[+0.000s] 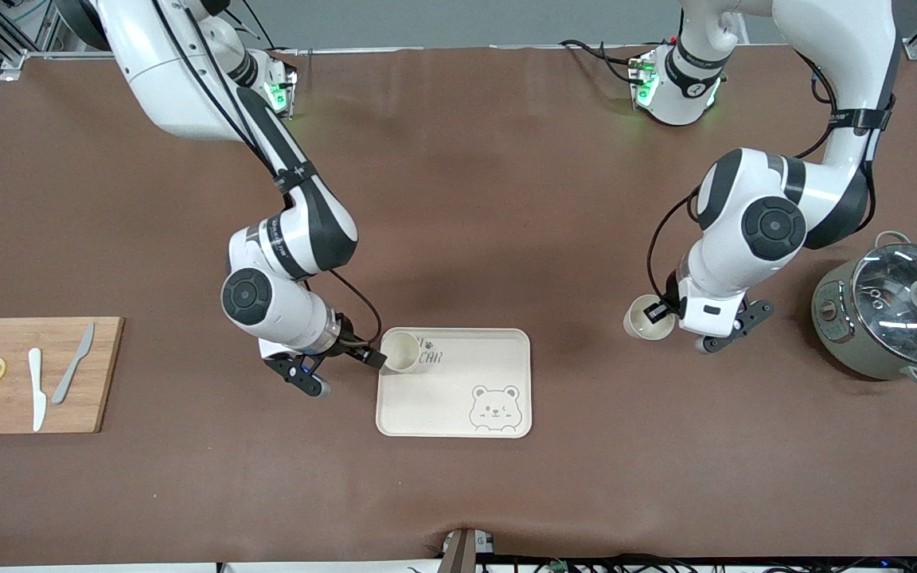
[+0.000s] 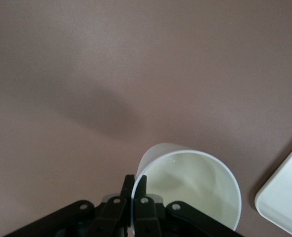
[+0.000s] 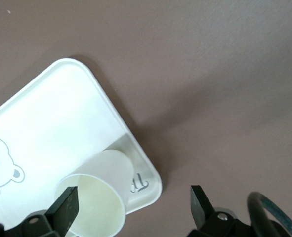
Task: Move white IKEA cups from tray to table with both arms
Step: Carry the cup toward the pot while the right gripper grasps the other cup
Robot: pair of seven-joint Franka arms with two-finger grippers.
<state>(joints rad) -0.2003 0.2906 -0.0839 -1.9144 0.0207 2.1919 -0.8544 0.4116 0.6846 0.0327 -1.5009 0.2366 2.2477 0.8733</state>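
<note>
On the brown desk (image 1: 506, 199) a cream tray (image 1: 458, 398) with a printed bear lies near the middle, toward the front camera. One white cup (image 1: 401, 352) stands upright in the tray's corner toward the right arm's end and farther from the camera, covering part of the lettering printed there. The right pincer (image 1: 375, 358) sits at that corner with its fingers spread; in the right wrist view one finger (image 3: 66, 210) is against the cup (image 3: 97, 197) and the other stands well clear of it, over the bare desk beside the tray (image 3: 52, 118). The cup's base end is within that view.

The second cup (image 1: 648, 317) is pinched by its rim in the left pincer (image 1: 660, 313), over the bare desk between the tray and a lidded grey pot (image 1: 888, 318). The left wrist view shows the closed fingers (image 2: 141, 190) clamped on the wall of this cup (image 2: 190, 185), one inside and one outside. Whether its base touches the desk cannot be made out. A corner of the tray (image 2: 286, 197) shows at that view's edge.

A wooden cutting board (image 1: 33, 374) with two knives and lemon slices lies at the right arm's end.
</note>
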